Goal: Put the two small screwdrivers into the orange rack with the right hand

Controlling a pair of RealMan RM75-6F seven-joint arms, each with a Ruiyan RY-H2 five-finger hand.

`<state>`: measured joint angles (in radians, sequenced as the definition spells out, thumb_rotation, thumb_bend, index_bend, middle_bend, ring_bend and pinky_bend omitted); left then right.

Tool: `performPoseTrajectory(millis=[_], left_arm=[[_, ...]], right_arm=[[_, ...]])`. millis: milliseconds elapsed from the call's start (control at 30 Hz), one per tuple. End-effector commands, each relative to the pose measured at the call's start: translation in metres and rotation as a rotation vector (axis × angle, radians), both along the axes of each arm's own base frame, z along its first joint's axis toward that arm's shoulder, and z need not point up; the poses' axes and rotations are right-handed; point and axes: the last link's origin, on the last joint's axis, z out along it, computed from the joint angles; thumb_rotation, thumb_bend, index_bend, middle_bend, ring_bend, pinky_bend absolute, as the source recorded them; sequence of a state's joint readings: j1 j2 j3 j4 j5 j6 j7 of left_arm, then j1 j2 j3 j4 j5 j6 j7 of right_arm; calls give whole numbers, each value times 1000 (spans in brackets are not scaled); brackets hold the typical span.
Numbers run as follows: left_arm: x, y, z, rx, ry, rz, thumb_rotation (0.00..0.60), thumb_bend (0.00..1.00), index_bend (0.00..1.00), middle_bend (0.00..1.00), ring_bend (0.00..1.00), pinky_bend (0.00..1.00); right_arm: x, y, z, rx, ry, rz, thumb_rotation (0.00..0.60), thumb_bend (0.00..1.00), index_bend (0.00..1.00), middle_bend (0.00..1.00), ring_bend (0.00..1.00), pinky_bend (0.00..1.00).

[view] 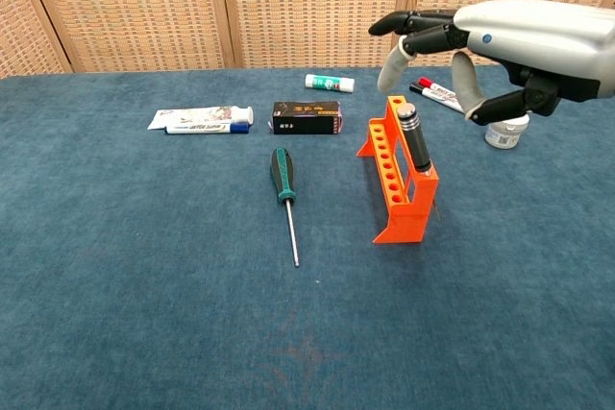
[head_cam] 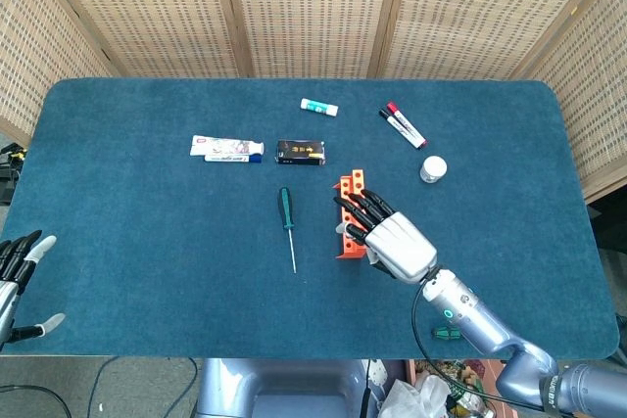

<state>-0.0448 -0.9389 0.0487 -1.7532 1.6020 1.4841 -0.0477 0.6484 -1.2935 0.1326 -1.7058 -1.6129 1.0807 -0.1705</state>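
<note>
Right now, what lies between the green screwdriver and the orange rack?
Only bare blue cloth, in both views, between the green screwdriver and the orange rack.

Two screwdrivers (view: 281, 180) (view: 413, 139), one rack (view: 394, 194), three markers (head_cam: 402, 124), one tube (view: 200, 120), one box (view: 307, 117), one jar (head_cam: 433, 168), one glue stick (view: 329, 83).

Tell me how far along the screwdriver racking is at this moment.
One dark-handled screwdriver already stands in the rack. The right hand holds nothing and hovers open above the rack. The green screwdriver lies on the table left of the rack, not yet picked up.
</note>
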Motion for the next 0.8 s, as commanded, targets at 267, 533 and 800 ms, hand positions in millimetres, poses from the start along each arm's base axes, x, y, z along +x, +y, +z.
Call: performPoseTrajectory(millis=[267,533,800], left_arm=[[0,0,-1,-1,2,2,600,0,0,0,0,0],[-1,1,0,1,1,5,600,0,0,0,0,0],[-1,1,0,2,1,4,600,0,0,0,0,0]], right_arm=[[3,-1,-10,-8,108,-1,600,1000,286,23,0,56],[9,2,-16,-88,189,47,600,1000,306,22,0,56],[7,0,-16,-127,227,35,600,1000,317,22,0,59]])
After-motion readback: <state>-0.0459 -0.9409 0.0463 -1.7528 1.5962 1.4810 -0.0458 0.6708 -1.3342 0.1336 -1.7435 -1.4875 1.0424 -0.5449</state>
